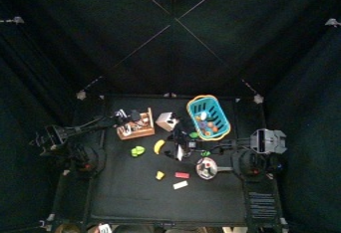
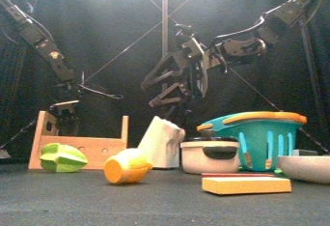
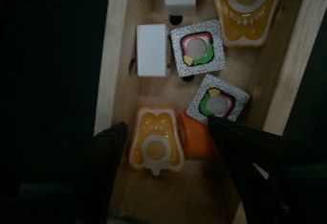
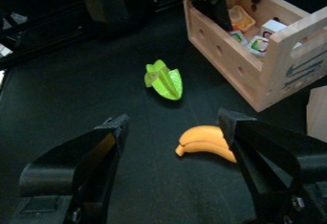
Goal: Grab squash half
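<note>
The squash half [image 4: 205, 144], orange-yellow, lies on the black table to the right of the green starfruit [image 4: 163, 78]. In the front view it [image 2: 126, 166] lies in front of the white carton [image 2: 160, 141]. My right gripper [image 4: 174, 123] is open and hangs above the banana, apart from it; in the front view it [image 2: 175, 80] is high over the table's middle. My left gripper [image 3: 163, 132] is open over the inside of the crate [image 3: 121, 36], above a yellow toy piece [image 3: 156, 140], and holds nothing.
The crate holds sushi toys [image 3: 196, 46] and other small pieces. A teal basket [image 2: 252, 133], a grey pot [image 2: 210, 155], a bowl [image 2: 306, 165] and a yellow block [image 2: 245, 183] stand on the right half of the table.
</note>
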Controlling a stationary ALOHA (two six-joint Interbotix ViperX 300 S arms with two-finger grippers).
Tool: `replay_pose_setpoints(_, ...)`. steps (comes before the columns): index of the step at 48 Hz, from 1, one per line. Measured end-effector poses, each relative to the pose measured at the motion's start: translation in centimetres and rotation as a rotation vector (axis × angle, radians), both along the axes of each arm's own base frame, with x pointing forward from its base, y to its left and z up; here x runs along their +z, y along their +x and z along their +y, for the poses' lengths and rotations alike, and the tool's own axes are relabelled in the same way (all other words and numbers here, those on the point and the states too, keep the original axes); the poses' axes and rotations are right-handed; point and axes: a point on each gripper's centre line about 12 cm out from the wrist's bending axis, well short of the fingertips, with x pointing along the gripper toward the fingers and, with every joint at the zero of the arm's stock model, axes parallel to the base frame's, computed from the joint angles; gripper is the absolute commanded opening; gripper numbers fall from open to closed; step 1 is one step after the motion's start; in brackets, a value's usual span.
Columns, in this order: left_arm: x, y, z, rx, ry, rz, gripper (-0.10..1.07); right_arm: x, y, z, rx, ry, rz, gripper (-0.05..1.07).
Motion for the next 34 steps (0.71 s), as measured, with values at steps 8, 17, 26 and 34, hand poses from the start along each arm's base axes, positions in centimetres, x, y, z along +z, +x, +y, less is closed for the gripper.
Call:
replay_pose_setpoints(8,0.0,0.3,-0.5,-0.051,0.012,0.057,1.01,-0.3,0.3,-0.1,-0.001,0.002,0.006,1.03)
replay_pose_setpoints(17,0.3,0.3,-0.8,-0.082,0.020,0.125,1.01,-0.3,0.5,-0.1,-0.001,0.001,0.011,1.03)
replay_pose_setpoints(26,1.1,0.9,-1.0,-0.110,0.041,0.131,1.00,-0.5,0.5,-0.1,-0.003,0.004,0.035,1.03)
replay_pose_setpoints(34,2.7,1.3,-1.3,-0.089,0.040,0.091,0.93,-0.5,0.6,0.0,-0.003,0.006,0.044,1.03)
